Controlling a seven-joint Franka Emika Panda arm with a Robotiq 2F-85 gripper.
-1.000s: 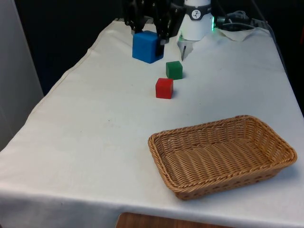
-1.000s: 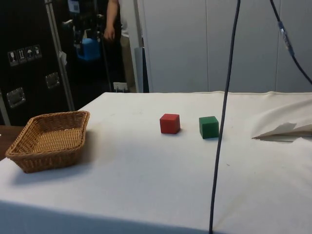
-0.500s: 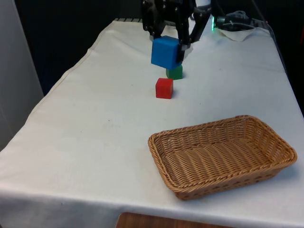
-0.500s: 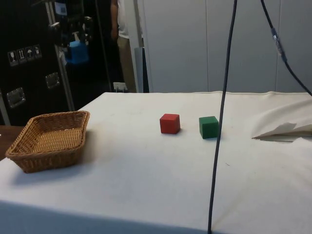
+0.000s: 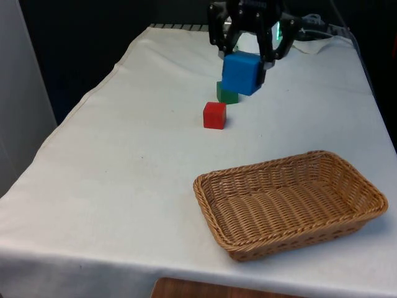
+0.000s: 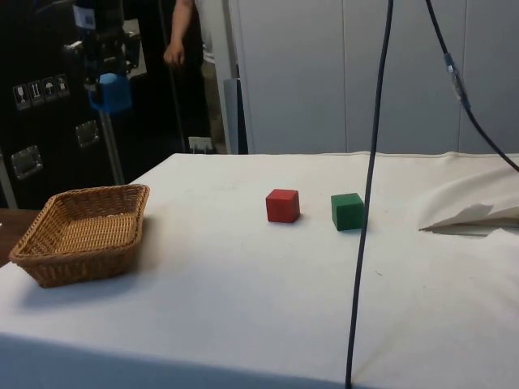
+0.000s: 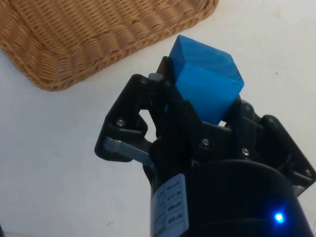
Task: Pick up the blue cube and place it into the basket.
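My gripper (image 5: 243, 65) is shut on the blue cube (image 5: 241, 72) and holds it high above the table, tilted. From the side the blue cube (image 6: 110, 91) hangs in the gripper (image 6: 109, 81) well above the wicker basket (image 6: 81, 231), near its far end. In the wrist view the blue cube (image 7: 205, 94) sits clamped between the black fingers (image 7: 170, 116), with a corner of the basket (image 7: 89, 34) on the cloth below. The basket (image 5: 288, 198) stands at the near end of the table, towards the front view's right, with nothing in it.
A red cube (image 5: 214, 115) and a green cube (image 5: 226, 95) stand close together on the cloth beyond the basket. Crumpled cloth (image 6: 474, 215) lies at the robot's end of the table. A person (image 6: 190, 40) stands behind the table. A black cable (image 6: 369, 186) hangs across the side view.
The gripper has carried the blue cube towards the front view's right and nearer the basket. In the side view the cube has shifted left, over the basket's end. The person's arm has moved.
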